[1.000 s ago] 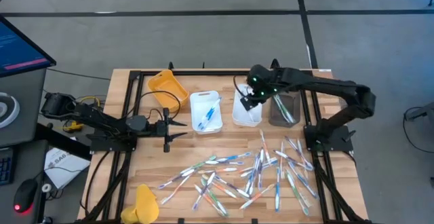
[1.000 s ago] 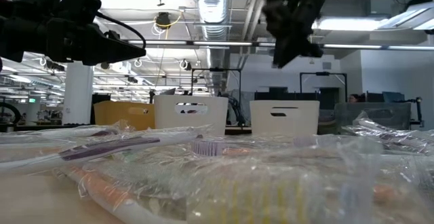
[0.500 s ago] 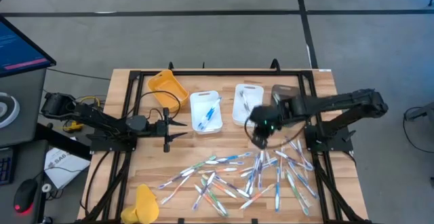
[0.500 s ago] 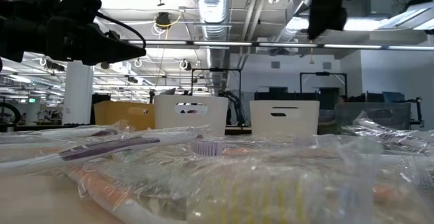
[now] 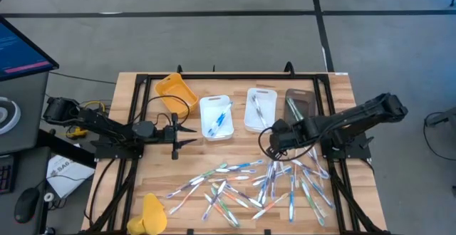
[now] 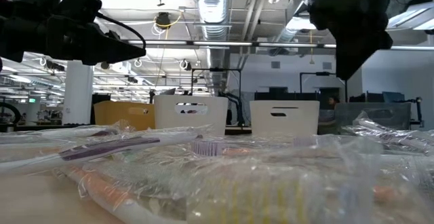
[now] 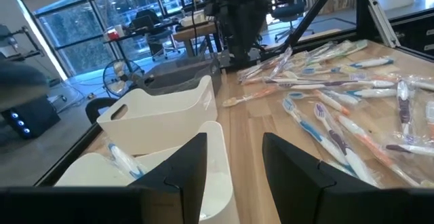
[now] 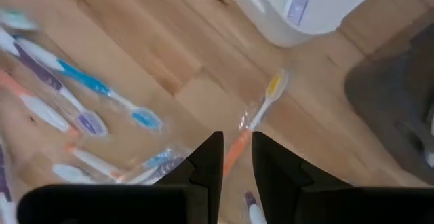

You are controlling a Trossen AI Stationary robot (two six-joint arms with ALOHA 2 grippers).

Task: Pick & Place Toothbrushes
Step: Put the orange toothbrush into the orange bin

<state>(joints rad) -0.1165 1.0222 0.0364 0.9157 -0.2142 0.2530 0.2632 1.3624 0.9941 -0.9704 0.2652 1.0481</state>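
Several toothbrushes (image 5: 271,181) in clear wrappers lie scattered on the wooden table's near half. My right gripper (image 5: 271,142) hangs over the pile's far edge, pointing steeply down, its fingers a little apart and holding nothing. Straight below it, in the right wrist view, a toothbrush with an orange handle and yellow head (image 8: 261,115) lies flat on the wood, under the gap (image 8: 235,157). My left gripper (image 5: 191,134) waits open and level at the table's left, facing the white trays (image 7: 169,129). Some toothbrushes lie inside the trays.
Along the far side stand a yellow tray (image 5: 176,92), two white trays (image 5: 206,105) (image 5: 271,92) and a dark tray (image 5: 308,103). A yellow object (image 5: 153,212) lies at the near left corner. A black frame (image 5: 142,114) borders the table.
My right gripper has swung from above the right-hand white tray toward the table's near edge and sunk lower, tipping more steeply down; it now hangs over the far edge of the toothbrush pile. The toothbrushes on the table have not moved.
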